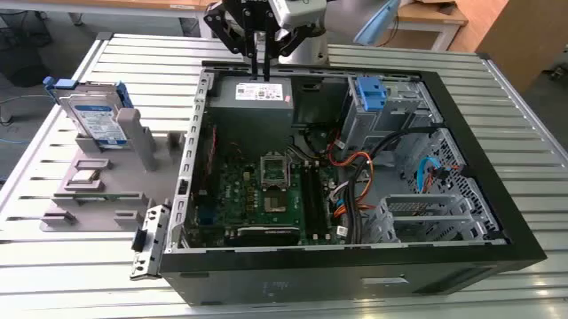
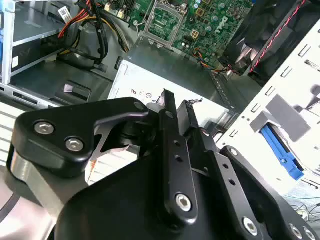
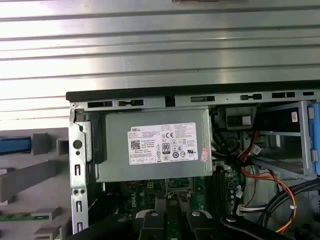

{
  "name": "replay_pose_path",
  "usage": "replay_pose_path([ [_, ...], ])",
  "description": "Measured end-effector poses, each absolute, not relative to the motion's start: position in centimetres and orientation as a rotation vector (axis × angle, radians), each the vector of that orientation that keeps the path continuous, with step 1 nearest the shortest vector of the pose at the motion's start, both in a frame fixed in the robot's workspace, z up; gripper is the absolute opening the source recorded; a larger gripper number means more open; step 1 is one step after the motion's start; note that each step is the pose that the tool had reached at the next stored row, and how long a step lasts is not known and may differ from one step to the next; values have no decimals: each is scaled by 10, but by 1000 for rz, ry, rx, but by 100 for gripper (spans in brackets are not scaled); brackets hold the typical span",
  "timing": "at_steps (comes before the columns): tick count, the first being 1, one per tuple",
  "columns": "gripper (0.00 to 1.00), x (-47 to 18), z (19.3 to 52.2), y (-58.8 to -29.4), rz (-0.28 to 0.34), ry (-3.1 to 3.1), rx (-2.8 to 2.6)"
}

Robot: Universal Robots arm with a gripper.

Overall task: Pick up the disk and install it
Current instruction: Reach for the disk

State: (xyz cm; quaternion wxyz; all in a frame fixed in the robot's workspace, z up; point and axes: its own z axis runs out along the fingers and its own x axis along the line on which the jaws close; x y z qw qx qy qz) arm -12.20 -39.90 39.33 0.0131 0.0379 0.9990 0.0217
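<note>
1. The fingers (image 2: 172, 150) are seen slightly apart with nothing between them, above the power supply (image 1: 253, 93) at the exterior view's top centre.
2. The disk (image 1: 93, 116) is stood upright in a grey holder (image 1: 106, 193) on the worktop (image 1: 515, 100), upper left. It is judged rigid, weighty and shock-sensitive, and best gripped by its blue carrier (image 1: 62, 84) edges.
3. A motherboard (image 1: 266, 186), cables (image 1: 355, 166) and a drive cage (image 1: 390, 109) are held in the open computer case (image 1: 355, 266).

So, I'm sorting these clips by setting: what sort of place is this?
Most likely a lab or workshop bench for computer assembly: an open computer case lies on a ribbed metal table, the disk stands in a grey fixture beside it, and a robot gripper hangs above the case's power supply.
</note>
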Motion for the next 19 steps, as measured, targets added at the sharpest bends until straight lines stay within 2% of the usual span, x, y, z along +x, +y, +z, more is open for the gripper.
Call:
replay_pose_path([
  [19, 24, -127, 393, -399, 68, 3113, 118],
])
